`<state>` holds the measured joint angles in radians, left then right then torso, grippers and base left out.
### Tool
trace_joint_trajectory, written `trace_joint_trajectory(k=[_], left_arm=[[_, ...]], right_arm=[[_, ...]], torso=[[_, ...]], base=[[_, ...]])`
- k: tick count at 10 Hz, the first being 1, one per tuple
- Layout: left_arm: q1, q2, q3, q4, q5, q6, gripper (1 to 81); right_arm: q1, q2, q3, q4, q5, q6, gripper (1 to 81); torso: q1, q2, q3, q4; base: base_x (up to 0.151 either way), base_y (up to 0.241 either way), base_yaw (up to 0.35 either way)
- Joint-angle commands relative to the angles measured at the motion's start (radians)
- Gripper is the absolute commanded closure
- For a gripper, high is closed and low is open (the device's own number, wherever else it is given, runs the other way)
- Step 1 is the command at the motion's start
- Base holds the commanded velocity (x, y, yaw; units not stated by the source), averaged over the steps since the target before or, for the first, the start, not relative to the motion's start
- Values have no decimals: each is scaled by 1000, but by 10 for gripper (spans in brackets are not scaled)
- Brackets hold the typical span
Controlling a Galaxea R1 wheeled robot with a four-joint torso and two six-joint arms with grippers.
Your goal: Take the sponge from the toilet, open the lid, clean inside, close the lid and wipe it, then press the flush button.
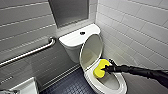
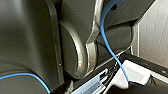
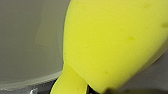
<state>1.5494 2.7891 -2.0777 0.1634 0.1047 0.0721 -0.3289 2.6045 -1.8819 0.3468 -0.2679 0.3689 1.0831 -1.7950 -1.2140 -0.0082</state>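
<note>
- Head camera: high, looking down at the toilet [image 1: 75, 40].
- Right wrist: pressed against the sponge [image 3: 112, 42] that my head view shares.
- Left wrist: close on my bodywork.

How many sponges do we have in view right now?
1. The sponge is gripped by the right tool over the bowl of the toilet, in front of the raised lid. Others may be hidden.

The toilet [image 1: 72, 51] is standing in the corner, its lid [image 1: 93, 48] leaning upright against the tank and the flush button [image 1: 82, 33] sitting on the tank top behind it. The sponge [image 1: 99, 70] is sitting over the back of the bowl, just before the lid, with the right claw [image 1: 108, 68] reaching in from the right and pinching it. A grab bar [image 1: 30, 53] is running along the wall to the left.
</note>
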Motion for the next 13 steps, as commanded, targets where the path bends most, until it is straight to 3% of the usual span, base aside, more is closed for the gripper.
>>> trace_joint_trajectory(k=[1, 3, 5, 6, 7, 8, 10, 13], left_arm=[[30, -11, 28, -10, 90, -2, 10], [30, -11, 27, -10, 90, -2, 10], [30, -12, 28, -10, 90, -2, 10], [30, -14, 28, -10, 90, -2, 10], [30, -15, 28, -10, 90, -2, 10], [30, -15, 28, -10, 90, -2, 10], [31, -15, 28, -10, 90, -3, 10], [33, -15, 28, -10, 89, -2, 10]], right_arm=[[144, 91, -72, 14, -22, 4, 811], [138, 130, -83, 9, -19, 4, 811], [133, 137, -81, 9, -14, 4, 811], [133, 137, -78, 9, -11, 4, 811], [130, 137, -80, 9, -10, 4, 811], [124, 140, -83, 14, -7, 4, 811], [78, 147, -120, 20, 7, 22, 811], [-12, 124, -128, 20, 45, 31, 811]], torso=[[0, 0, 0, 0], [0, 0, 0, 0], [0, 0, 0, 74], [0, 0, 0, 90], [0, 0, 0, 124], [0, 0, 0, 72], [0, 0, 0, 119], [0, 0, 0, 124]], base=[[0, 0, 0], [0, 0, 0], [0, 0, 0], [0, 0, 0], [0, 0, 0], [0, 0, 0], [0, 0, 0], [0, 0, 0]])
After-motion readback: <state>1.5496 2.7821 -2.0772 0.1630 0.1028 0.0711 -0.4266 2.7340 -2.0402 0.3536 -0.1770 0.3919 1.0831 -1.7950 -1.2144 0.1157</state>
